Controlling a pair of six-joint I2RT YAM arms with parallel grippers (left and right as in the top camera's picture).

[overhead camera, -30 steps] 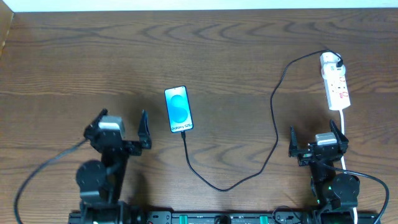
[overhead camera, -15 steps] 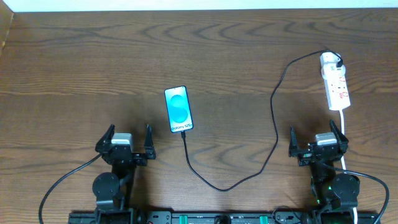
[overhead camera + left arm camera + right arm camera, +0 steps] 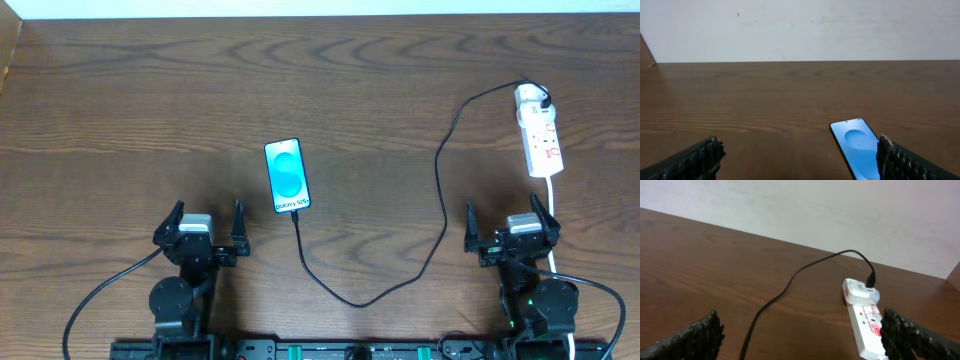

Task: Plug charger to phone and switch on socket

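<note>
Both pairs of fingers point(image 3: 690, 162) stand apart, empty; socket point(image 3: 538, 135) lies ahead of the right gripper point(image 3: 505, 218), lengthwise away; right arm nearer.

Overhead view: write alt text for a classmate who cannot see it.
A blue phone lies centrally, a black charger cable curving from its near edge to a white power strip at far right. The left gripper and right gripper sit open, empty.
</note>
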